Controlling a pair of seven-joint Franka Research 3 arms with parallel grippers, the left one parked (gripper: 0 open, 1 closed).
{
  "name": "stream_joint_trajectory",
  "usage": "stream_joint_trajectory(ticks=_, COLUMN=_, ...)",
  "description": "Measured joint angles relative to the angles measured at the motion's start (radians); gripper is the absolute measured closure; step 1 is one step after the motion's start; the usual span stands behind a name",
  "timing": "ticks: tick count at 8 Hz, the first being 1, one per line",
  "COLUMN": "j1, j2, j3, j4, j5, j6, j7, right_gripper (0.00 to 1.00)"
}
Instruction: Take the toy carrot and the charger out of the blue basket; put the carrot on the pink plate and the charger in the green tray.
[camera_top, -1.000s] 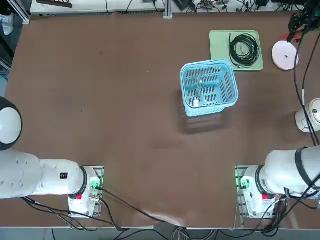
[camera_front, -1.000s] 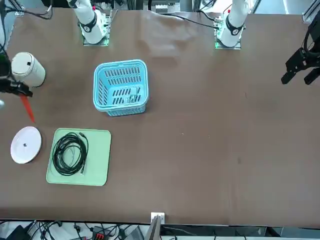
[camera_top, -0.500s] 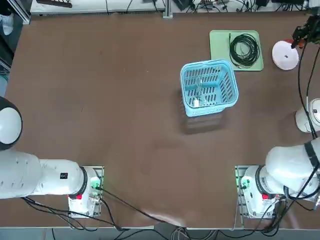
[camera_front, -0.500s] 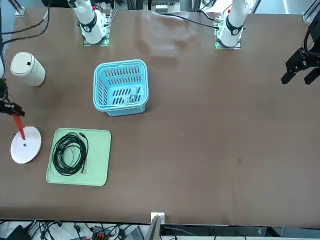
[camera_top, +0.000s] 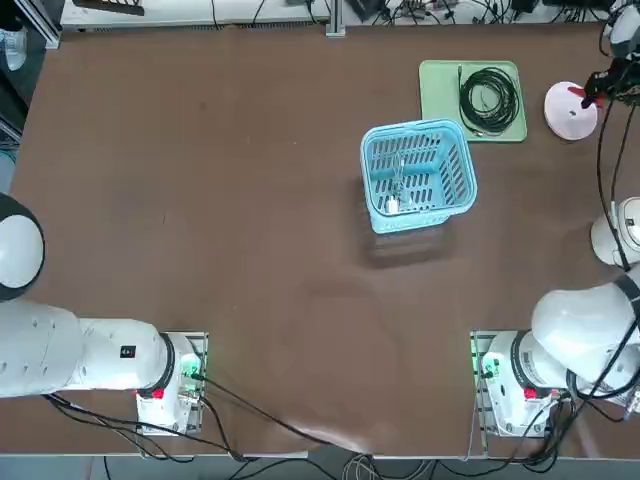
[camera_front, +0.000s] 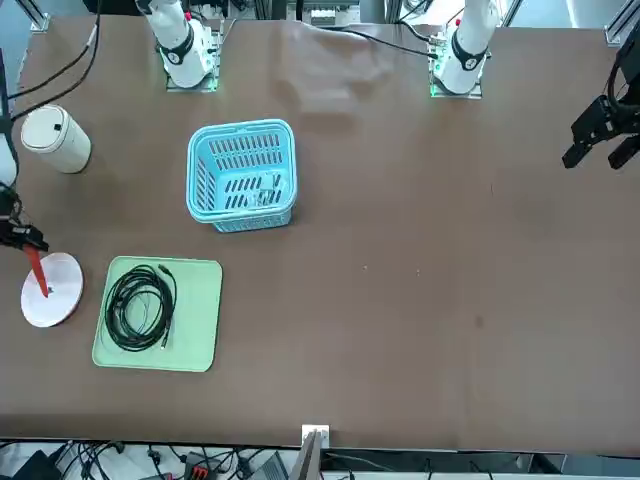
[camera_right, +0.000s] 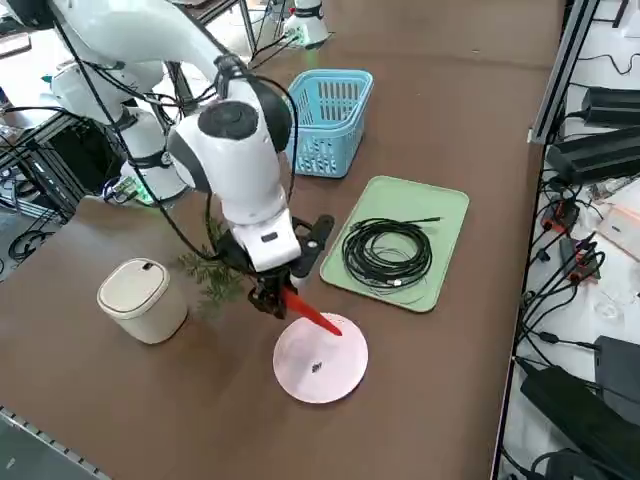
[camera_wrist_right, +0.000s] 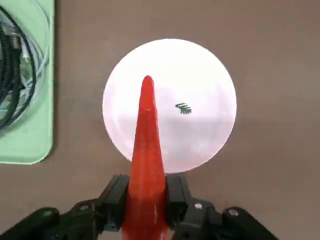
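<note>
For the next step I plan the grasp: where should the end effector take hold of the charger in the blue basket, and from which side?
Grip the white plug block of the charger, coming straight down from above: the blue basket's slotted walls block any sideways approach, and the block is firmer than the thin cable. The right end effector holds the toy carrot over the pink plate.

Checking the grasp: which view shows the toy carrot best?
Right wrist view: the toy carrot shows in the lower middle of the frame, clamped in the right hand, tip over the pink plate. Right side view shows it slanting down towards the plate, leaves behind the hand. Top and front views show only a small red sliver at the table edge.
</note>
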Motion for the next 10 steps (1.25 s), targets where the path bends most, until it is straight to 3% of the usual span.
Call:
stream_joint_trajectory(ticks=5, j1=-0.018, j2=0.066, j3=0.001, j4=0.004, j5=0.0, j6=0.122, j7=-0.038, right_gripper=0.59)
stream_joint_trajectory(ticks=10, j1=-0.02, j2=0.092, j3=0.002, j4=0.004, j5=0.0, j6=0.166, j7=-0.042, right_gripper=0.59)
